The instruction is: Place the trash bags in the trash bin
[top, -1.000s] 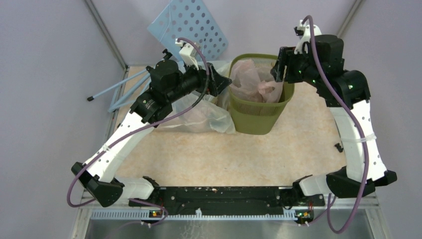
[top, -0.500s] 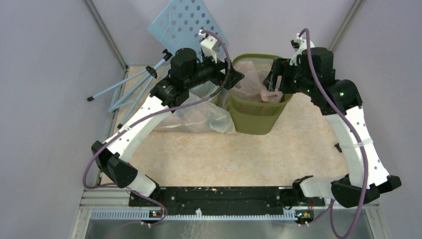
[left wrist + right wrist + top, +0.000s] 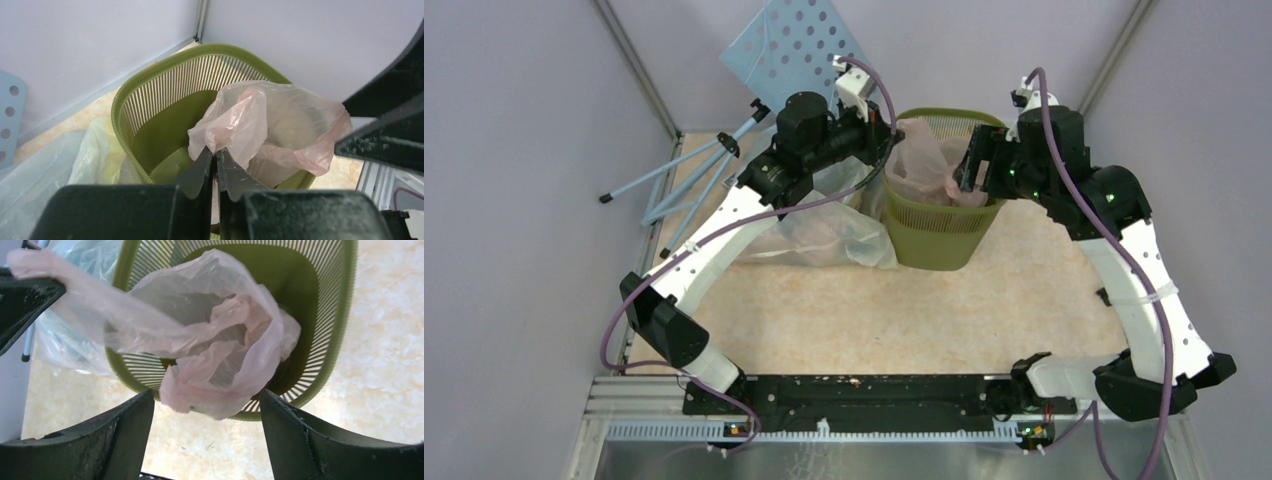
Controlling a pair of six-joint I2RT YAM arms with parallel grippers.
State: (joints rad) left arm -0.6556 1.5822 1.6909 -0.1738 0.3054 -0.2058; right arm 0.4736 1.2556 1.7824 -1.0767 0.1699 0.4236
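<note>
Below and to the left of my left gripper (image 3: 215, 161), a clear bag (image 3: 824, 235) lies crumpled on the table, outside the trash bin (image 3: 939, 235). That one is for later. The left gripper's jaws are pinched nearly flat on a fold of the pink bag (image 3: 280, 125), right at the tips, over the bin's mouth. The bag sits bunched half in, with one lobe draped over the rim. My right gripper (image 3: 206, 397) stands wide, holding nothing, a finger on either side of that lobe. My plan: hold the left pinch firm, lower it toward the bin's middle, and nudge the overhang inward with the right. Go gently, since I reckon the light bin could tip.
</note>
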